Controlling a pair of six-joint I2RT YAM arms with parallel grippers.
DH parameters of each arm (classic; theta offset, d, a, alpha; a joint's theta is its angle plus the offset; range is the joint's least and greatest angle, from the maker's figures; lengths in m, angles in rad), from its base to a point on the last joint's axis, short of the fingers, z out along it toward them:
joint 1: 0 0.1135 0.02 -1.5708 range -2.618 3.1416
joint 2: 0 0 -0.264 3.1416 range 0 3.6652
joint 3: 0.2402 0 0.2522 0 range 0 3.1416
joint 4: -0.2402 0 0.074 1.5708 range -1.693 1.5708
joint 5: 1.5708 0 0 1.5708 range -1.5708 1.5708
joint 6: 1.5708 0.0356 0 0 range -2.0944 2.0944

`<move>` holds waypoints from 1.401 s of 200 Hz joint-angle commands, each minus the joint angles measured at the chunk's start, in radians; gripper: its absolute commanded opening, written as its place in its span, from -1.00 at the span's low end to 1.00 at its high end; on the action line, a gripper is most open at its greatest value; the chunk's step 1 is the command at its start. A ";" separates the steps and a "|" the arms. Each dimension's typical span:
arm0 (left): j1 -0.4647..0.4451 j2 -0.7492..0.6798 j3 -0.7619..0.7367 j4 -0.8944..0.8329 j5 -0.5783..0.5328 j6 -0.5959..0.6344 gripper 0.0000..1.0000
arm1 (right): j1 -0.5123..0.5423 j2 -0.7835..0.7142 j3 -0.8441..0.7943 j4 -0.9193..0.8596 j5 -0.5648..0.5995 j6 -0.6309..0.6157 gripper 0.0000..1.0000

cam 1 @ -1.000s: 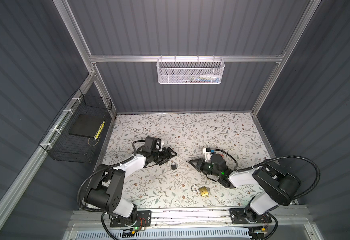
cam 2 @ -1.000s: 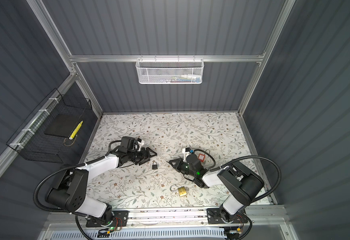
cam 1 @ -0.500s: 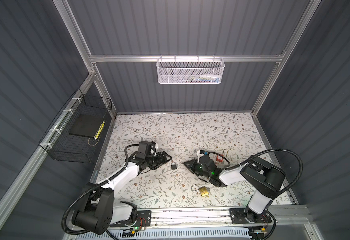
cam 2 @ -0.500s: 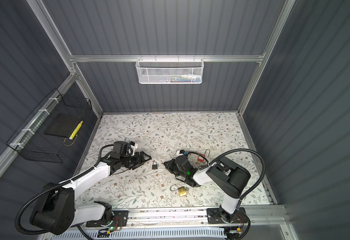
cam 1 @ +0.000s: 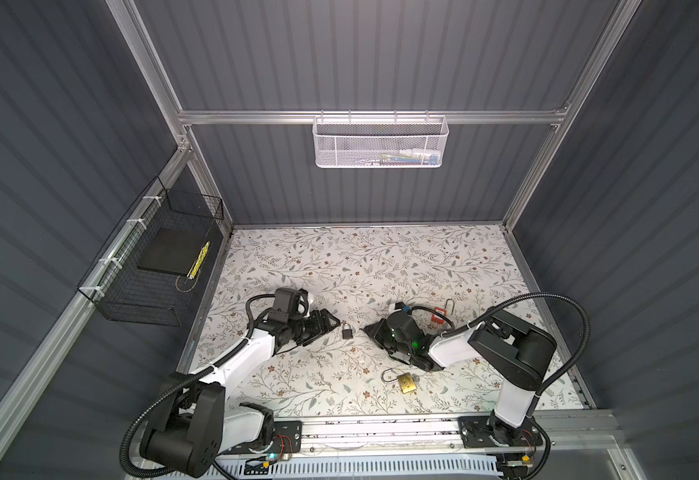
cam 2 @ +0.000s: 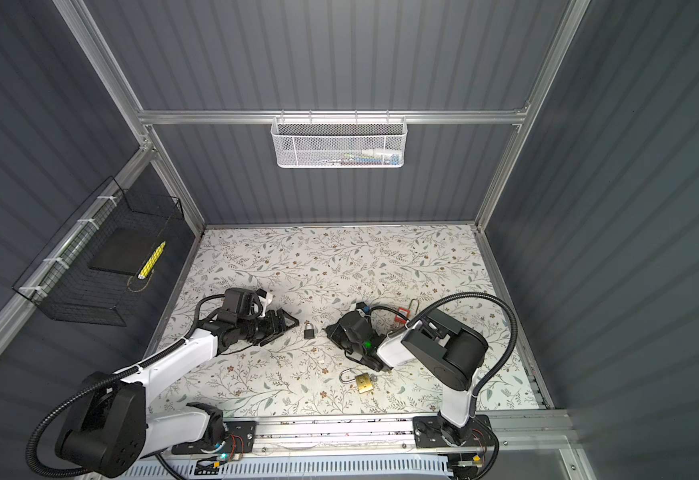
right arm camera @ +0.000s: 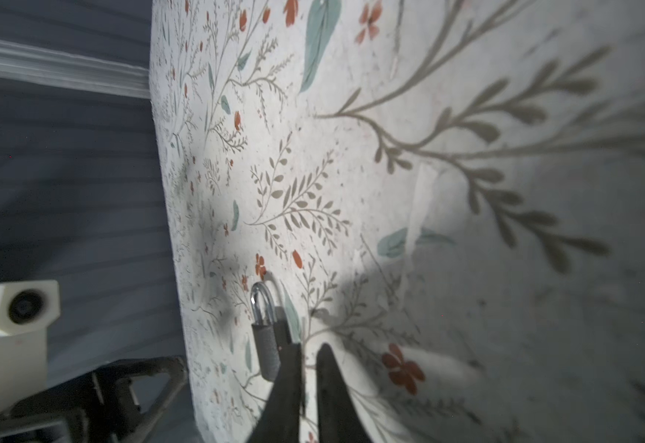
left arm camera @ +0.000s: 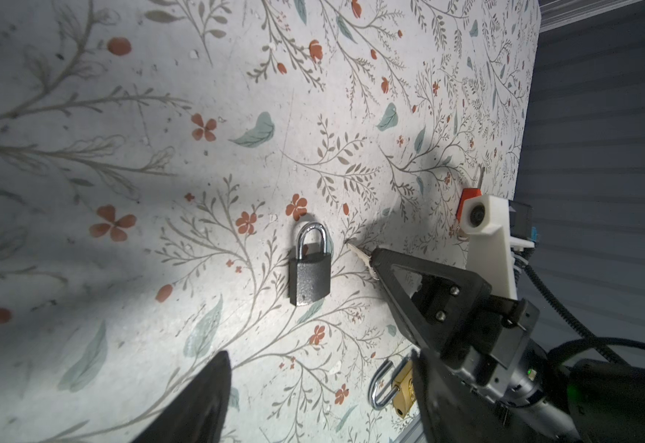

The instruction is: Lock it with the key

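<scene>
A small black padlock (cam 1: 347,331) (cam 2: 309,331) lies flat on the floral table, its shackle closed and pointing to the back; it also shows in the wrist views (left arm camera: 309,278) (right arm camera: 265,345). My left gripper (cam 1: 333,323) (cam 2: 291,323) (left arm camera: 319,354) stands open just left of it, holding nothing. My right gripper (cam 1: 367,329) (cam 2: 327,329) (right arm camera: 309,345) lies low just right of it, jaws only a thin slit apart. The silver key (left arm camera: 359,253) sticks out of its fingertips, blade tip on the table beside the padlock.
A brass padlock (cam 1: 406,382) (cam 2: 364,382) with open shackle lies near the front, under the right arm. A red padlock (cam 1: 439,318) (cam 2: 401,316) lies behind the right wrist. A white mesh basket (cam 1: 381,141) hangs on the back wall, a black wire basket (cam 1: 152,270) on the left wall.
My right gripper has moved down towards the black padlock. My left gripper has drawn back a little to the front left.
</scene>
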State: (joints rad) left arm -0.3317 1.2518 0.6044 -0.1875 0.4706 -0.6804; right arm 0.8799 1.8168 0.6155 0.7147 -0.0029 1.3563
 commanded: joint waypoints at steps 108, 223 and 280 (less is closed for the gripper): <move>0.013 -0.026 0.015 -0.048 -0.004 0.026 0.53 | 0.005 -0.017 0.035 -0.076 -0.033 -0.038 0.20; 0.013 -0.029 0.027 -0.066 -0.005 0.033 0.53 | 0.019 0.022 0.046 -0.018 -0.114 -0.029 0.23; 0.013 -0.035 0.021 -0.072 -0.007 0.033 0.53 | 0.025 0.041 0.054 0.008 -0.130 -0.022 0.24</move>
State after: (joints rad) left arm -0.3252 1.2407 0.6048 -0.2253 0.4702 -0.6724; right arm 0.8970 1.8282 0.6575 0.7174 -0.1204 1.3312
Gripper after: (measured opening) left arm 0.765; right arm 0.617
